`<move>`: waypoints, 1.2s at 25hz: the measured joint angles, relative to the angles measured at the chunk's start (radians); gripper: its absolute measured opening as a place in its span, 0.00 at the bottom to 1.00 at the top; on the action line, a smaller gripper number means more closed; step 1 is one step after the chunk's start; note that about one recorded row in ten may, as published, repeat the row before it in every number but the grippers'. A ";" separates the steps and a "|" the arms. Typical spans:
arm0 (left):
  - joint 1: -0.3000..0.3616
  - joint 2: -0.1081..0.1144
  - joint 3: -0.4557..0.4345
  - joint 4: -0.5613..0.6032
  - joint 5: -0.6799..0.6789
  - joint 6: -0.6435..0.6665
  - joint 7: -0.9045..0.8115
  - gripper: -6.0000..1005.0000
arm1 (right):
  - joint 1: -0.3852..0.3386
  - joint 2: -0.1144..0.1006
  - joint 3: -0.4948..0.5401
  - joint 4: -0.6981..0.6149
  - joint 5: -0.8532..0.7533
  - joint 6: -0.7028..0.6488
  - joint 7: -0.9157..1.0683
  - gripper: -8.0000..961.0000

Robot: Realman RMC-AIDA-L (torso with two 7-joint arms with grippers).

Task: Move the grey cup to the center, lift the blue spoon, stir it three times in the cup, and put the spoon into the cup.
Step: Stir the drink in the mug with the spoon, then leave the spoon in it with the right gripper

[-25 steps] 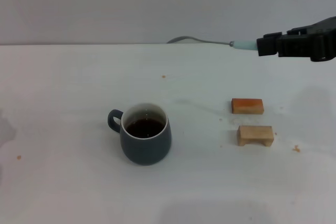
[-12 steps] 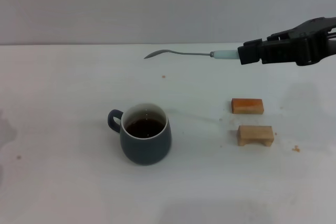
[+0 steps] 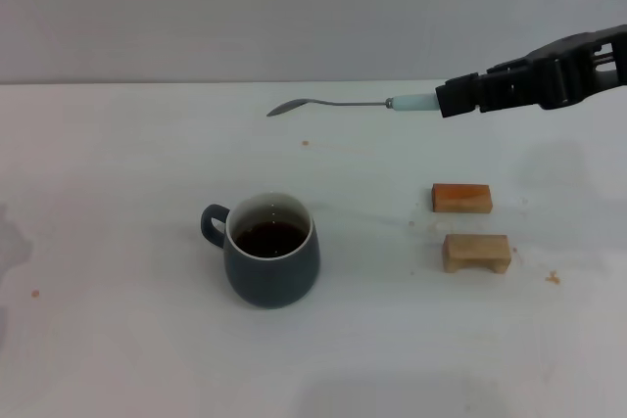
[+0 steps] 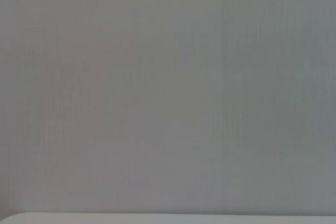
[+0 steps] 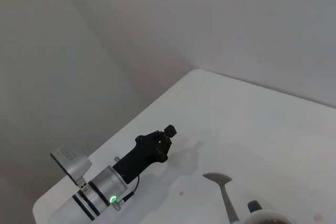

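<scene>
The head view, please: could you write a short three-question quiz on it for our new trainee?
1. True or false: the blue spoon is already in the grey cup.
2. What holds the spoon? A: the right gripper. B: a person's hand. C: nothing, it lies flat.
3. Fill in: the two wooden blocks lie on the cup's ____ side, by the robot's own sides.

Key
1. False: it is held in the air, away from the cup.
2. A, jaws shut on its handle; the left gripper is parked, out of the head view.
3. Right.
</scene>
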 joint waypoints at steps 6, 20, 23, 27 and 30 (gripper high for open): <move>-0.002 -0.001 0.000 0.000 -0.002 -0.001 0.002 0.01 | 0.049 -0.012 -0.017 -0.064 -0.057 0.008 0.008 0.17; 0.005 -0.006 -0.042 -0.010 -0.006 0.005 0.005 0.01 | 0.088 -0.015 -0.069 -0.088 -0.119 0.022 0.008 0.17; 0.005 -0.007 -0.042 -0.010 -0.006 0.006 0.005 0.01 | 0.096 -0.011 -0.079 -0.101 -0.152 0.022 0.003 0.17; 0.005 -0.008 -0.042 -0.010 -0.006 0.006 0.006 0.01 | 0.111 -0.008 -0.078 -0.129 -0.188 0.022 -0.009 0.17; 0.005 -0.008 -0.043 -0.011 -0.006 0.008 0.006 0.01 | 0.120 -0.006 -0.079 -0.146 -0.204 0.022 -0.016 0.17</move>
